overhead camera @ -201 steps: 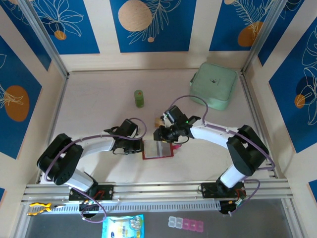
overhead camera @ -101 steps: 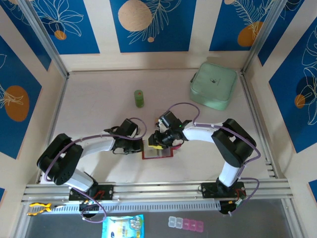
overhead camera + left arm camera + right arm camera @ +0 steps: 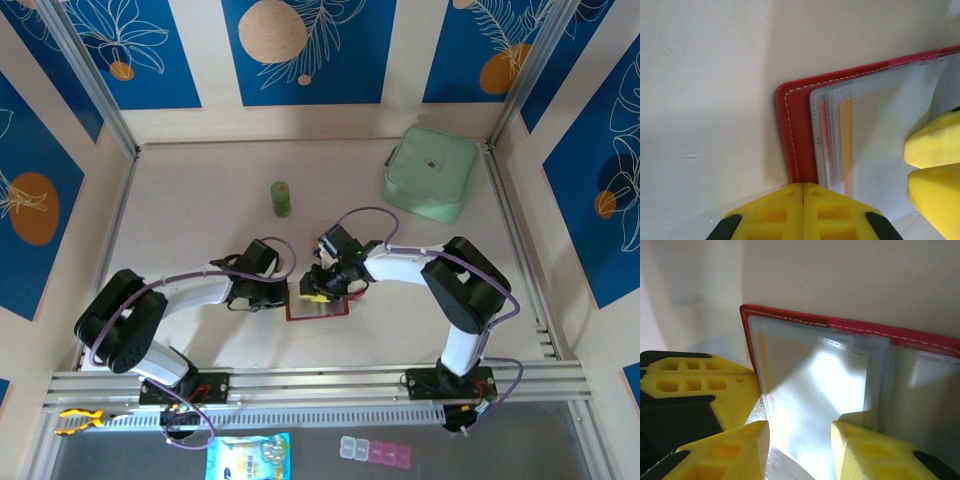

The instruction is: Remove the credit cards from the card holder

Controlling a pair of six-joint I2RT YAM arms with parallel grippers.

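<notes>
Looking at the card holder [image 3: 318,306] here: spread open and flat on the bench [image 3: 200,200], a touch toward 6 o'clock from the middle.

Pinned at its 9 o'clock edge by the left jaws, clenched tight on nothing, tips right at the red border near a corner. Hard to say whether pressing on it or just butted against it. Pretty surely an anchor job either way: stops the wallet sliding or flopping shut while working the other half.

Coming in from 3 o'clock, the right jaws: released partway, straddling one of the greyish clear pockets [image 3: 810,385], one on each side. Not grasping anything, as far as visible. Reads like lining up on a sleeve to pinch it or fish out the contents.

As for the credit cards [image 3: 846,145]: not out yet. Tucked inside the pockets toward the 9 o'clock side, showing through the plastic as an orange-yellow strip with a pinkish-red one just beside it. Can't tell how many in total.

Guessing the tricky bit is the slick, floppy plastic: easy to grab sleeve instead of card.

Also a mint-green pouch [image 3: 431,172] off at 1 o'clock and a little green bottle [image 3: 281,198] toward 12, both well apart from the action.
</notes>
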